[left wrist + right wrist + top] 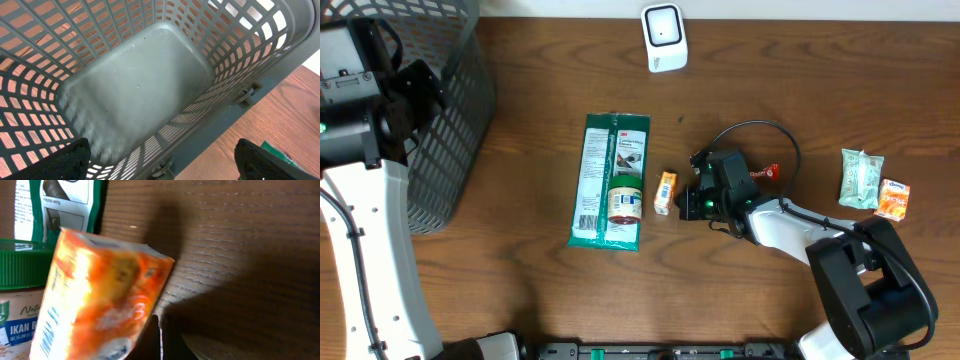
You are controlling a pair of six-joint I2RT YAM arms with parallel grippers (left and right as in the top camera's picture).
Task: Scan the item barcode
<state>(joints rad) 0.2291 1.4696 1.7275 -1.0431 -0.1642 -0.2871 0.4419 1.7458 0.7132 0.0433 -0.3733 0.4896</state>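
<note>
Orange box (100,295) takes up the lower left of the right wrist view, just left of the right fingers (170,345). They're pressed shut with nothing between them. We can't tell if the tips touch it.

From overhead, the box sits mid-bench (520,300), just to the left of those fingers. Its long axis runs roughly front to back, so it's side-on to them. A jar (625,197) on a green packet (610,150) is close on the box's other side.

We take the box as the item to scan. The right arm is clearly nearer. Those fingers need to open and straddle the short width before any lift toward the white scanner (663,38) at the far edge.

Left fingers (75,159) are spread wide over the basket (240,50), well apart from the box.
</note>
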